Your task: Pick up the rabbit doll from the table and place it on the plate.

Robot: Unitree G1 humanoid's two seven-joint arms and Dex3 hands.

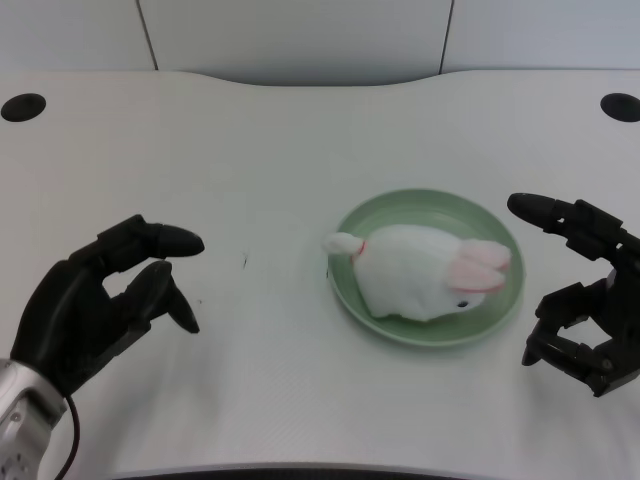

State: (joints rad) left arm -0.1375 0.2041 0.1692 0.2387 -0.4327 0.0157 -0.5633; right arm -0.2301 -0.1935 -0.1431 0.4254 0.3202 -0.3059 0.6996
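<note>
Rabbit doll [420, 275]: a small white plush lying on its side, body rounded and soft-looking, surface slightly fuzzy.
Ears: two pale pink ears lie flat, pointing toward the picture's right, one above the other, reaching close to the plate's right rim.
Face: a small dark eye shows just under the lower ear, on the right end of the body.
Tail end: a white rounded tuft sticks out at the left, with a thin reddish band where it joins the body; this tuft reaches out over the plate's left rim.
Where the doll is: resting inside the plate, filling most of its middle.
Plate [400, 212]: round, pale green, shallow with a raised rim, standing on the counter right of centre.
Left hand [100, 300]: black, at the lower left above the counter, well apart from the plate; fingers parted and loosely curved, pointing toward the plate, with nothing between them.
Left forearm: a bit of silver casing shows at the lower left corner, with a thin black wire beside it.
Counter [250, 150]: white, with a faintly textured surface, a dark round hole in each far corner, and a few tiny dark specks between the left hand and the plate.
</note>
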